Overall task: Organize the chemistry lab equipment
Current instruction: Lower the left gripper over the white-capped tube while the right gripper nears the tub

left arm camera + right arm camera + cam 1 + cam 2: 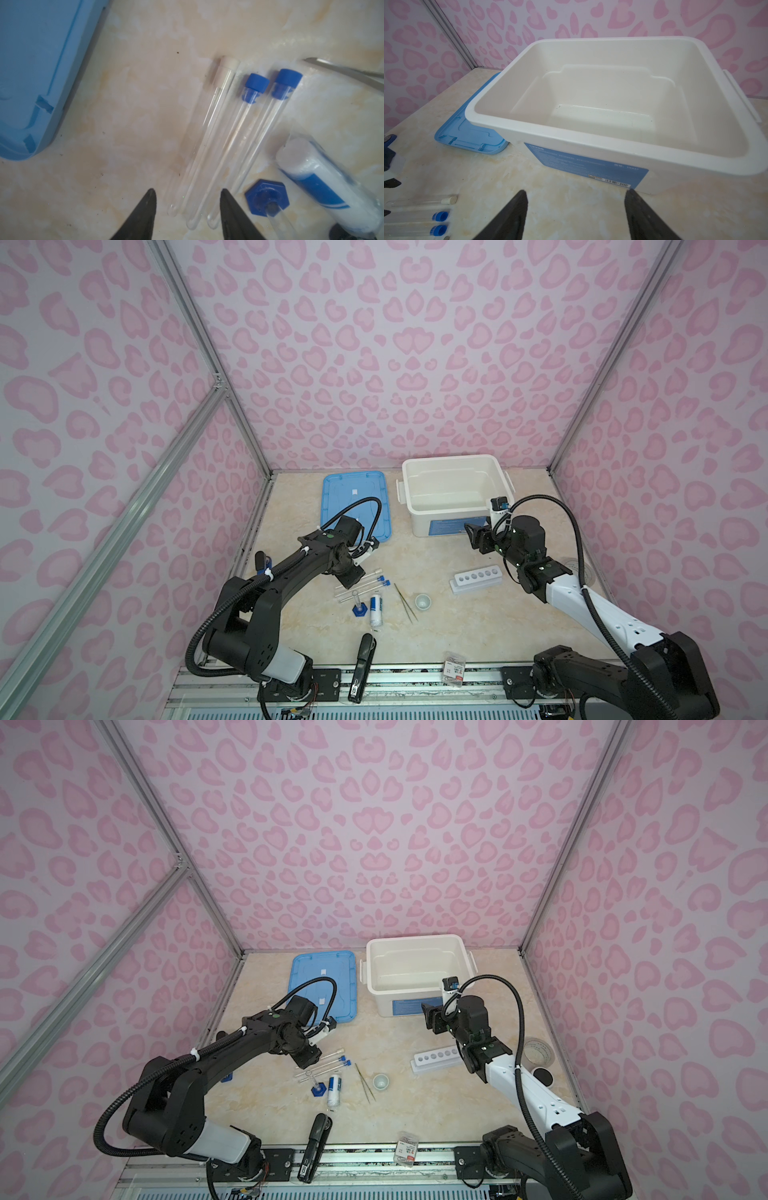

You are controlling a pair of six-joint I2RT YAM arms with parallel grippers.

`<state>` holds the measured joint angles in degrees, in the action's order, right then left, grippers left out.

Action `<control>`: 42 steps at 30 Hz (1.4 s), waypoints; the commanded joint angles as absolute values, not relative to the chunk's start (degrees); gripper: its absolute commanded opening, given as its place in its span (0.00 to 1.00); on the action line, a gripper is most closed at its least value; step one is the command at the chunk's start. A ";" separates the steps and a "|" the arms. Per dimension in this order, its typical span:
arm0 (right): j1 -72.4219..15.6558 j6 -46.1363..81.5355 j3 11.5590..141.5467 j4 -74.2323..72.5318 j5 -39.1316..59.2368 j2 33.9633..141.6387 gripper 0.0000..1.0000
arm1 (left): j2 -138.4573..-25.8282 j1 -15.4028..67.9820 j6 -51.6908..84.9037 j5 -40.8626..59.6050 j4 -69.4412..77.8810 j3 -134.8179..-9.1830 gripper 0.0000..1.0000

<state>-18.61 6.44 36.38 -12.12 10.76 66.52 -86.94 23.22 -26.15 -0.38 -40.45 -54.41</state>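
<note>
Both top views look down on a marble-patterned table (457, 639) in the lower middle of the frame, with an open white bin (440, 526) at its far edge and a blue lid (353, 497) lying flat just left of it. The step in hand appears to be the left arm picking up one of three clear tubes (361, 583) that lie side by side at the table's centre, probably for the six-hole white rack (476, 578) at the bin's lower right. To do it well, the claw should settle on a single tube, ideally the outer white-capped tube (207, 128), close gently across its body rather than its rounded end, and lift straight up so the neighbours do not roll. The white blue-labelled bottle (324, 182), blue-based small cylinder (267, 199) and metal tweezers (353, 72) crowd the right side of the left wrist view, so room there is tight. In that view the left gripper (187, 191) stands open at the bottom edge, holding nothing, its two black tips straddling the tubes' closed ends while the caps point to the upper right. The right gripper (576, 191) is also open and empty, facing the bin's front wall, well apart from the tubes
</note>
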 commanded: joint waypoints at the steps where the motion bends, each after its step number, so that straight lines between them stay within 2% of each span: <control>1: -18.63 6.19 35.87 -12.48 10.84 66.36 0.74 | -88.12 23.62 -27.38 -2.10 -40.85 -55.16 0.53; 29: -18.63 7.69 35.05 -15.79 11.76 69.56 0.73 | -96.91 25.31 -31.10 -3.28 -39.89 -59.41 0.49; 42: -18.70 7.54 35.12 -16.01 11.18 70.83 0.73 | -100.84 25.86 -31.11 -3.14 -40.34 -61.24 0.39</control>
<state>-18.61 7.53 35.03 -15.09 11.55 70.50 -100.03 25.85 -30.61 -3.84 -39.75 -60.42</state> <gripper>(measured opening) 0.731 0.399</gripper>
